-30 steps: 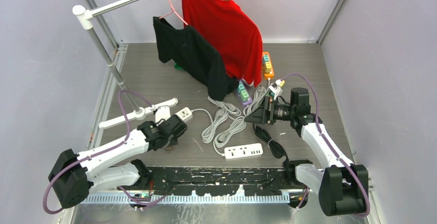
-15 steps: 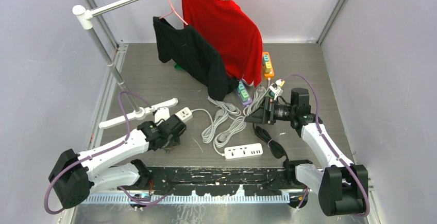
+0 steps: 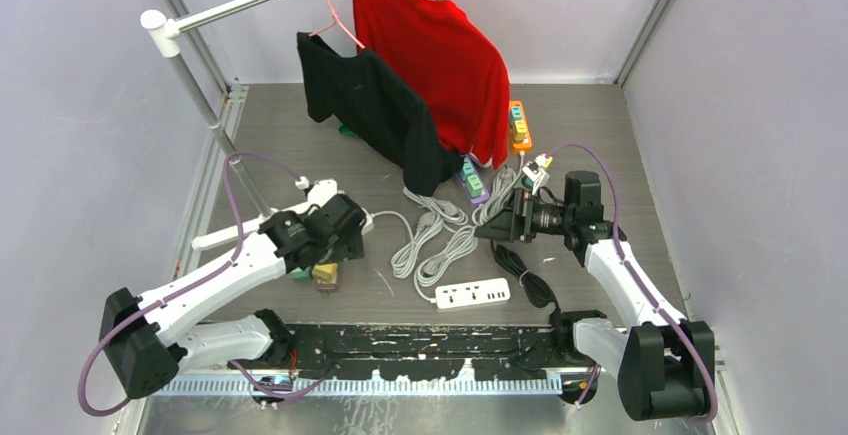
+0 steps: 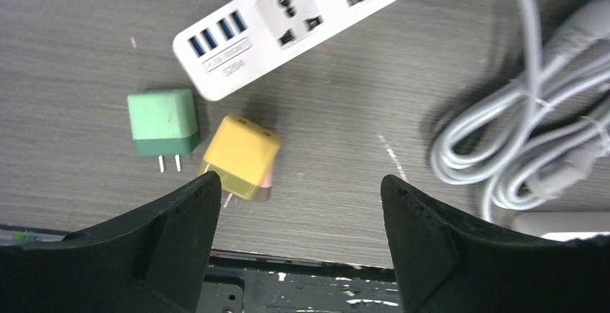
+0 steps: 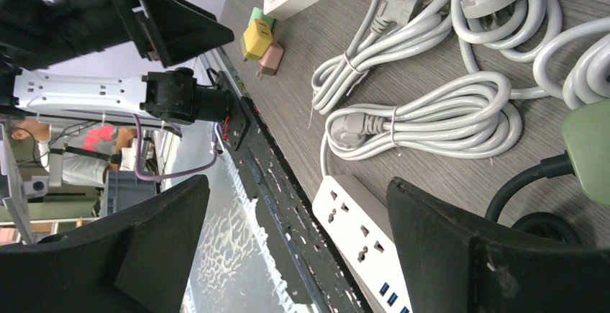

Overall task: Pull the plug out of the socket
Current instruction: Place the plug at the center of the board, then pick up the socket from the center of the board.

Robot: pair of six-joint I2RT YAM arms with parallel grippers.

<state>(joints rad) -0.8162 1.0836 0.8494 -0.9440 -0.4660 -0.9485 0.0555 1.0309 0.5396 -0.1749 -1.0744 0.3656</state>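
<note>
In the left wrist view a small white socket strip [image 4: 295, 18] with USB ports lies on the grey table, with nothing plugged in. Just in front of it lie a green plug [image 4: 164, 120] and a yellow plug [image 4: 241, 155], which rests on a pink plug [image 4: 267, 183]. My left gripper [image 4: 296, 183] is open and empty above them. In the top view it [image 3: 340, 240] hovers over the yellow plug [image 3: 325, 273]. My right gripper [image 3: 500, 227] is open and empty, held above the cables.
Coiled white cables [image 3: 435, 235] lie mid-table. A second white strip [image 3: 472, 293] lies near the front edge, and a black cord [image 3: 525, 270] beside it. Purple [image 3: 473, 183] and orange [image 3: 519, 125] strips sit behind. Red and black shirts [image 3: 420, 65] hang on a rack.
My left gripper has risen and moved back from the table surface. The yellow and green plugs now show loose on the table below it. The right arm has not moved.
</note>
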